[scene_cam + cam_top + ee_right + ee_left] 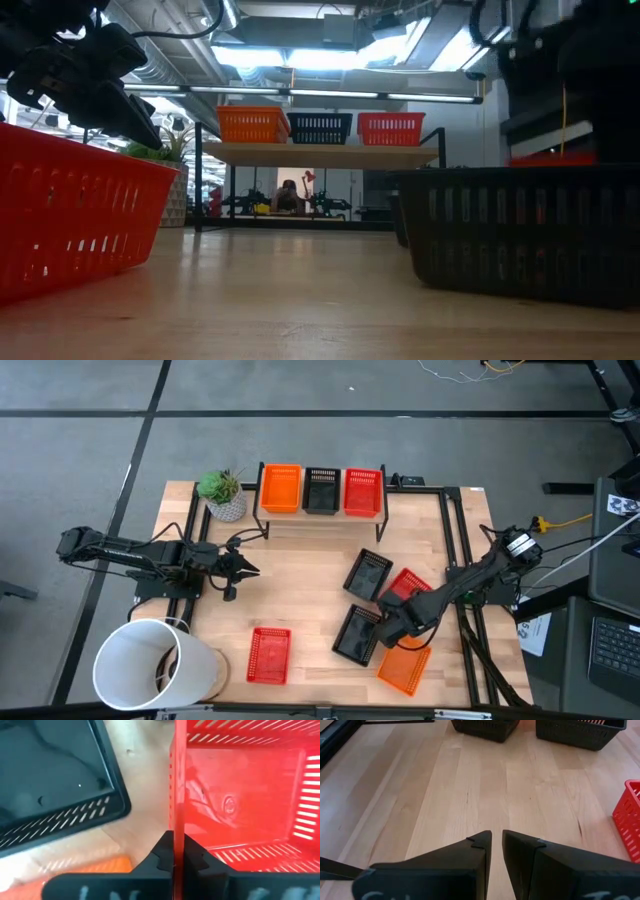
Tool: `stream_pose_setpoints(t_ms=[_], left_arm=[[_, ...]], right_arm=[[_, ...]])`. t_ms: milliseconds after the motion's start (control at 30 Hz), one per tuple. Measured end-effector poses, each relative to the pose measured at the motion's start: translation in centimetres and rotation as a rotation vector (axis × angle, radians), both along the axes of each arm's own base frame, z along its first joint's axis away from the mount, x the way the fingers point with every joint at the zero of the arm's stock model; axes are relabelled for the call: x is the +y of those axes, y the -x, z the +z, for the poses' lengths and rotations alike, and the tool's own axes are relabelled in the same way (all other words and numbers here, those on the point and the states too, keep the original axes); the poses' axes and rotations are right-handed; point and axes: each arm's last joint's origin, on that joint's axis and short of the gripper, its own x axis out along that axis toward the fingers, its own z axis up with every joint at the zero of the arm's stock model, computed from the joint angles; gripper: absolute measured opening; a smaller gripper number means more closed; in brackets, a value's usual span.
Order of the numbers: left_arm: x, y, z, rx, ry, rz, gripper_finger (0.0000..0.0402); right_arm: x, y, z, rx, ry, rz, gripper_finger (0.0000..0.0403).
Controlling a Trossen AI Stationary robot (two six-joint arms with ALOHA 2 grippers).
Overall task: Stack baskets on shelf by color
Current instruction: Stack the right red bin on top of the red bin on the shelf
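Observation:
The shelf (322,518) stands at the table's far edge and carries an orange (281,489), a black (321,490) and a red basket (362,492) side by side. Loose on the table lie a black basket (368,573), another black one (358,633), an orange one (404,667) and a red one (268,655). My right gripper (392,622) is shut on a further red basket (408,582) to the right of the two black ones. My left gripper (240,568) hovers shut over bare wood left of centre, holding nothing. My right gripper (174,840) pinches one side wall of the red basket at its top rim (174,795), one finger inside the basket and one outside. The fingers come from above, pointing down. In the low view the red basket (550,157) shows above the black basket's rim.
A white bucket (150,665) lies at the near left corner. A potted plant (222,493) stands left of the shelf. A black frame rail (455,540) runs along the table's right side. Open wood lies in the table's middle (300,590).

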Motion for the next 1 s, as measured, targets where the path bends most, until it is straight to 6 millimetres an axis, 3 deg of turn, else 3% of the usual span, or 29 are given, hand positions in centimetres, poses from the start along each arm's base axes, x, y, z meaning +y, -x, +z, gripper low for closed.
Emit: stream_pose_setpoints(t_ms=[167, 300, 567, 767, 1000], left_arm=[[0.0, 0.0, 0.0, 0.0, 0.0, 0.0, 0.0038], [0.0, 0.0, 0.0, 0.0, 0.0, 0.0, 0.0038], [0.0, 0.0, 0.0, 0.0, 0.0, 0.0, 0.0038], [0.0, 0.0, 0.0, 0.0, 0.0, 0.0, 0.0038], [0.0, 0.0, 0.0, 0.0, 0.0, 0.0, 0.0038]], right_arm=[[0.3, -0.7, 3.9, -0.007, 0.054, -0.007, 0.0001], [0.6, -1.6, 7.3, -0.124, 0.131, 0.021, 0.0001], [-0.2, -3.8, 13.3, -0.397, 0.511, 0.254, 0.0], [-2.5, -4.9, 17.1, -0.412, 0.788, 0.339, 0.0], [-7.9, -6.5, 19.8, -0.299, 0.797, 0.377, 0.0]])
